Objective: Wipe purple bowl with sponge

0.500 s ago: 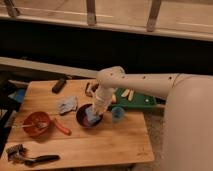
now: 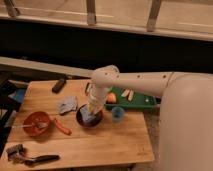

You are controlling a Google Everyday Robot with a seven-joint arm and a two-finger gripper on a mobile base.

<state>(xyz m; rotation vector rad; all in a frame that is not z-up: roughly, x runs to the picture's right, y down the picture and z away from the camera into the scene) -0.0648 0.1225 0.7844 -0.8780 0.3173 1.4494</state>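
Mia: Where is the bowl sitting?

Ben: The bowl [image 2: 80,120] is sitting in the middle of the table [image 2: 110,145], next to a little cup [image 2: 117,114]. The arm is reaching down, and the gripper [image 2: 92,113] is hanging right inside the bowl.

Mia: Is it holding the sponge?

Ben: A blue bit, likely the sponge [image 2: 88,119], is showing in the bowl under the gripper. Is the gripper spread or squeezing it? Squeezing.

Mia: So how is the wiping going?

Ben: It looks like it is just happening. Getting the sponge into the bowl seems done. Rubbing all around the inside and lifting out are probably left.

Mia: What is hiding?

Ben: The back of the bowl's inside is hiding under the arm, so nobody can tell if it is getting clean. The robot's arm is cutting off the tray [image 2: 137,102] too.
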